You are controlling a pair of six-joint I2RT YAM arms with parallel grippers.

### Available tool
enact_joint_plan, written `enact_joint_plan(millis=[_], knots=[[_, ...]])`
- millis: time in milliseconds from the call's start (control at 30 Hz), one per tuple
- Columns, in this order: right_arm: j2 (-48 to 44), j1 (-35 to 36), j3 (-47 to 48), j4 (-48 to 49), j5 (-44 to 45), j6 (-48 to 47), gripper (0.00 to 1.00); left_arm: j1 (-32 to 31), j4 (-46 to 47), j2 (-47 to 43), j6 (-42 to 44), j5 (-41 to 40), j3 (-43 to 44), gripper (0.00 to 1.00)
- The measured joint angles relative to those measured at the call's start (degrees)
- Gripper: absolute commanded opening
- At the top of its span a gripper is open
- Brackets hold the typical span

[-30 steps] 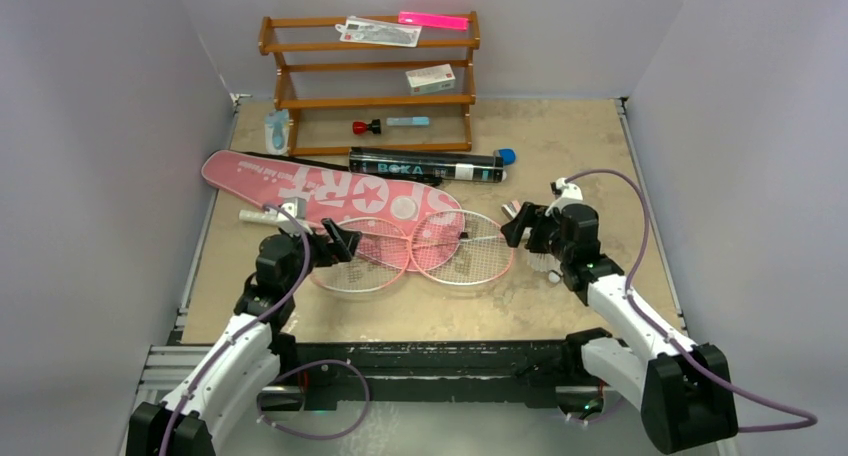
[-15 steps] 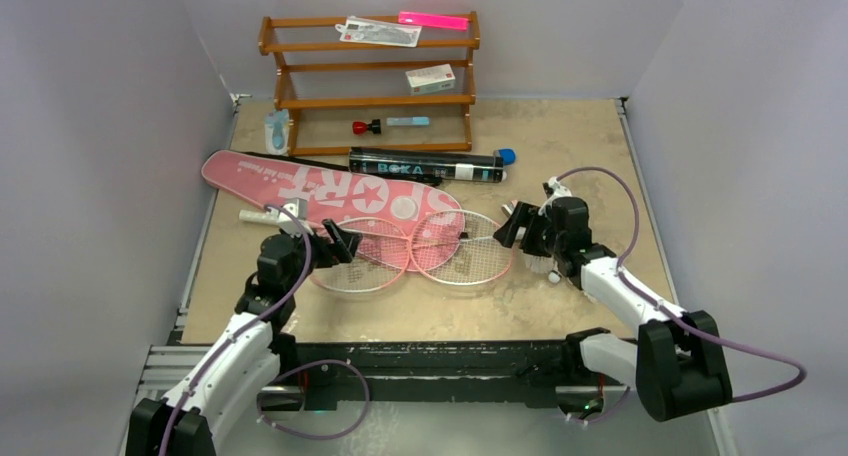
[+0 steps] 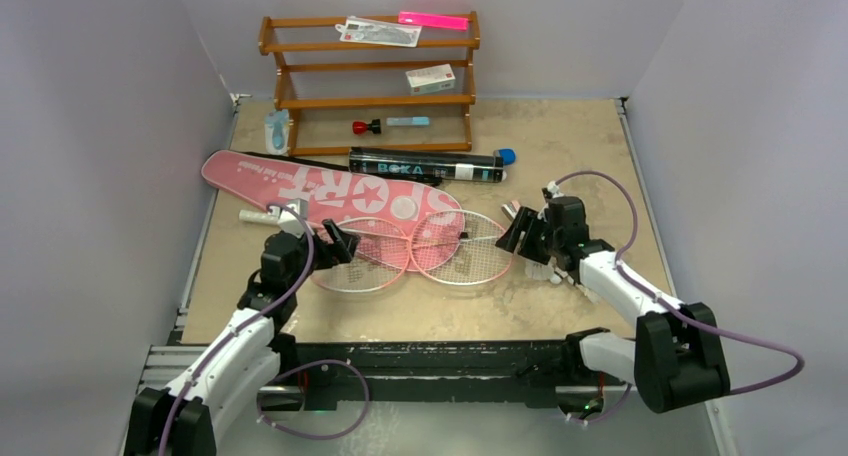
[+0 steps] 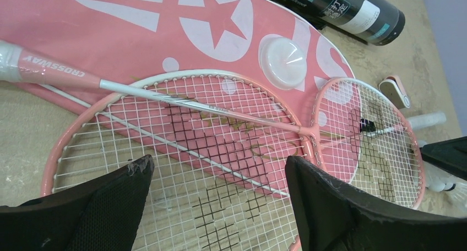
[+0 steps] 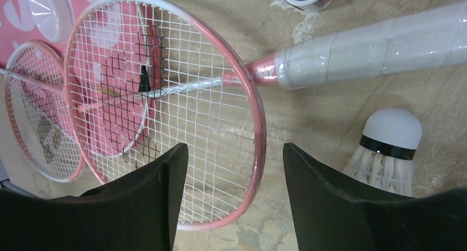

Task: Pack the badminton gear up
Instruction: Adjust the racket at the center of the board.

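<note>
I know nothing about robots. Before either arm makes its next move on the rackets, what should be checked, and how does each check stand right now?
1. Left gripper open: ok, jaws wide above the racket strings.
2. Right gripper open: ok, jaws apart.
3. Racket rim between the right gripper's jaws: ok.
4. Shuttlecock clear of the right gripper: cannot tell, it sits right beside one finger.
5. Rackets separated: not ok, the heads overlap, partly on the pink bag.
6. Bag opening ready: cannot tell, not visible.
</note>
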Motion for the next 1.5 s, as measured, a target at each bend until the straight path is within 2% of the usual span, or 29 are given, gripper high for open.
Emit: enact_joint_plan(millis=[300, 433, 600, 667, 833, 900, 967, 1133, 1367, 1500], knots=[[1.1, -1.0, 0.0, -0.8, -1.7, 2.8, 0.65, 0.0, 0.0, -0.8, 0.0, -0.3, 0.0, 0.86], [4.5, -2.2, 0.0, 0.0, -4.0, 4.0, 0.54, 0.0, 0.0, -0.7, 0.0, -0.3, 0.0, 0.85], [5.8, -2.8, 1.1, 0.0, -8.0, 4.6, 0.48, 0.0, 0.0, -0.7, 0.0, -0.3, 0.0, 0.85], [5.2, -2.9, 2.3, 0.5, -9.9, 4.7, 0.41, 0.0, 0.0, -0.7, 0.0, -0.3, 0.0, 0.85], [4.8, -2.0, 6.8, 3.7, -13.7, 4.4, 0.40, 0.0, 0.0, -0.7, 0.0, -0.3, 0.0, 0.85], [5.1, -0.1, 8.6, 4.7, -13.5, 4.0, 0.42, 0.0, 0.1, -0.5, 0.0, -0.3, 0.0, 0.85], [6.0, 1.9, 10.5, 4.8, -13.4, 3.5, 0.49, 0.0, 0.2, -0.2, 0.0, -0.3, 0.0, 0.85], [9.7, 3.4, 14.8, 1.4, -11.6, 1.2, 0.76, 0.0, 1.2, 1.1, 0.0, 0.0, 0.0, 0.85], [11.0, 0.1, 19.6, -6.7, -2.4, -1.7, 0.78, 0.0, 1.9, 3.0, 0.0, 1.1, 0.0, 0.85], [14.5, -0.4, 26.2, -8.5, 2.9, -2.7, 0.81, 0.0, 2.4, 3.3, 0.0, 1.4, 0.0, 0.85]])
